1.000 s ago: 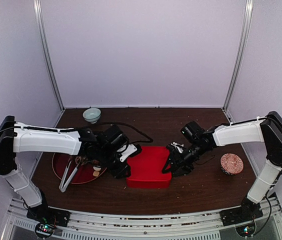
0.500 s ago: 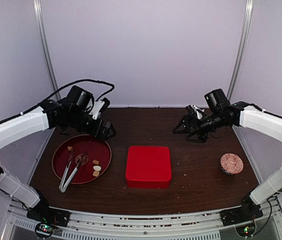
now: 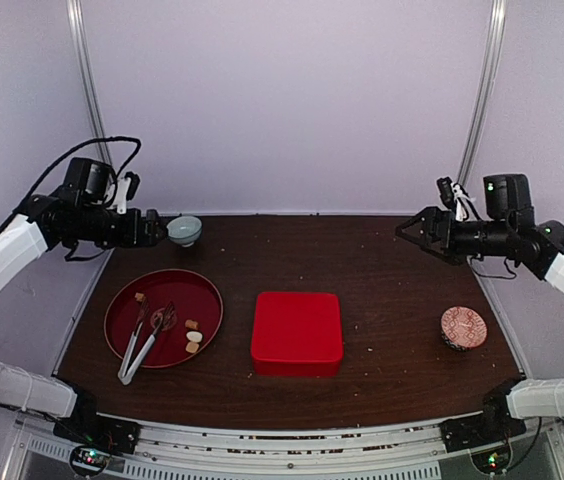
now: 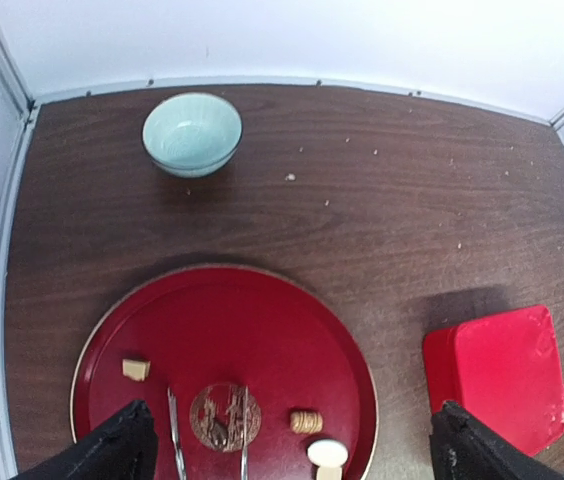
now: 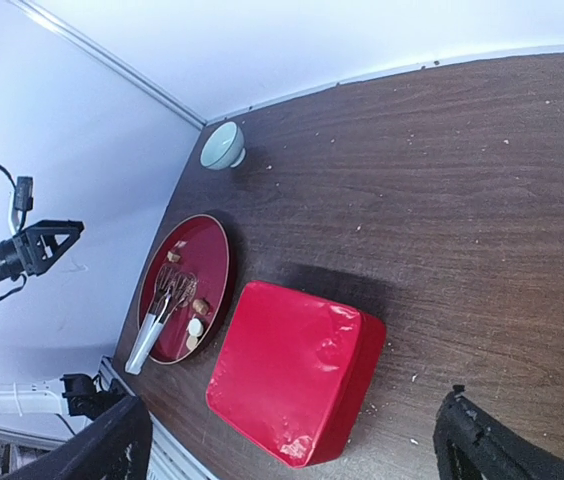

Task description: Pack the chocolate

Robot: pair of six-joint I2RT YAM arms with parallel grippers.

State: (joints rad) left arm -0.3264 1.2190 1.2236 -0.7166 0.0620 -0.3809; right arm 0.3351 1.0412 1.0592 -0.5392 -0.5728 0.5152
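- Top view: chocolate (image 3: 193, 337) loose on red tray (image 3: 187, 295), left of closed box (image 3: 297, 332); pieces too small for a heading.
- Left wrist: left gripper (image 4: 292, 407) spread wide, empty.
- Right wrist: right gripper (image 5: 294, 398) likewise; both arms lifted off box since earlier.

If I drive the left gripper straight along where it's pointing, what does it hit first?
Probably the round red tray, about where the tongs and chocolate lie: that spot lies dead ahead of the open left gripper in its wrist view. Nothing shows in the way, though depth is hard to judge.
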